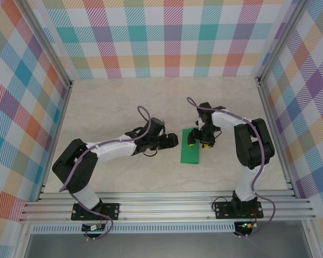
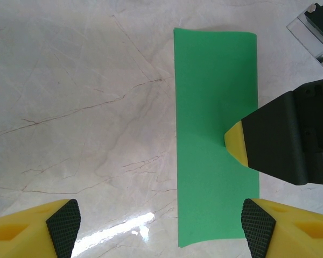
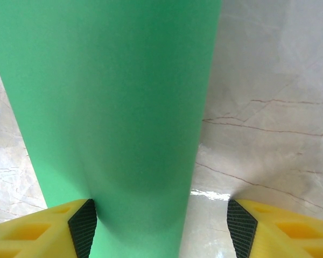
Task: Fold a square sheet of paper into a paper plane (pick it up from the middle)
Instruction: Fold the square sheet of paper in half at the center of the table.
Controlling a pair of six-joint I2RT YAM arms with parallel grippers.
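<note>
1. Square sheet of paper (image 1: 189,153) presented as a narrow bright-green rectangle, plain and smooth, with straight long edges.
2. It lay flat on the table (image 1: 124,107) near the middle, between the two grippers, its long edges running away from the arm bases.
3. Left gripper (image 1: 174,141) stood just beside the sheet's left long edge, jaws wide apart, nothing between them.
4. Right gripper (image 1: 198,143) was low over the sheet's far half, jaws apart and straddling its right long edge. No clamp on the paper was seen.
5. Surface: the table was pale and marbled with thin brown veins, glossy, with a patch of glare near the left gripper's pads.
6. Room: pastel check walls (image 1: 172,37) enclosed three sides, and aluminium rails (image 1: 151,207) ran along the near edge above the arm bases.
7. Left wrist view: most of the sheet's outline (image 2: 215,107) was visible. One pad (image 2: 258,228) of the left gripper (image 2: 161,228) overlapped its near corner. A black finger (image 2: 280,140) of the right gripper put its yellow tip over the long edge; contact could not be confirmed.
8. Right wrist view: the sheet (image 3: 113,107) ran close under the right gripper (image 3: 161,228), one pad (image 3: 83,226) over it, the other (image 3: 241,226) apart over bare table
</note>
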